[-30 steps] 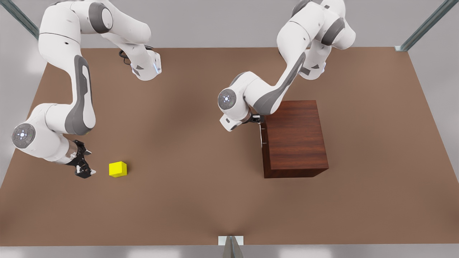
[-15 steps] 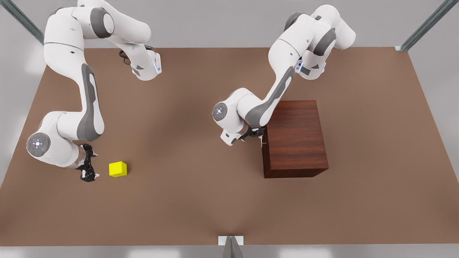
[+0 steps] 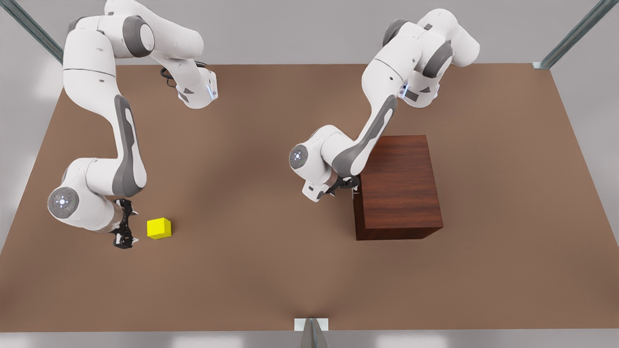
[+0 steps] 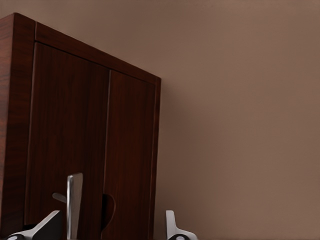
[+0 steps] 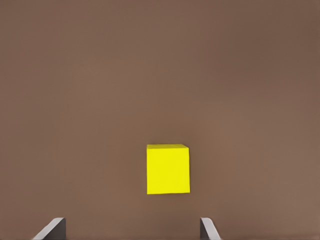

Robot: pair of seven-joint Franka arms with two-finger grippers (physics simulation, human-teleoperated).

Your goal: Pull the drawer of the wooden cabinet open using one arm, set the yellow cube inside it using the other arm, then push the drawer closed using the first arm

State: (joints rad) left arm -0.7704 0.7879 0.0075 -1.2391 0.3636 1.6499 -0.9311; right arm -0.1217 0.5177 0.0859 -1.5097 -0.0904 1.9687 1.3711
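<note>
The wooden cabinet (image 3: 399,186) stands at the front view's right, and its drawer (image 4: 65,125) is closed flush. My left gripper (image 3: 346,186) is at the cabinet's front face. In the left wrist view this gripper (image 4: 112,231) is open, and the silver bar handle (image 4: 74,200) stands between its fingertips (image 4: 175,231), close to one of them. The yellow cube (image 3: 159,228) rests on the table at the front view's left. My right gripper (image 3: 126,226) is beside it, open, a short gap away. In the right wrist view the cube (image 5: 168,169) lies ahead of that gripper (image 5: 131,229).
The brown table (image 3: 251,203) stretches wide between cube and cabinet. Both arm bases (image 3: 198,89) sit at the far edge. A small metal bracket (image 3: 311,325) marks the near edge.
My right gripper has moved toward the front view's right, closing in on the cube. My left gripper has slid along the cabinet's front toward the handle. Cube and cabinet have not moved.
</note>
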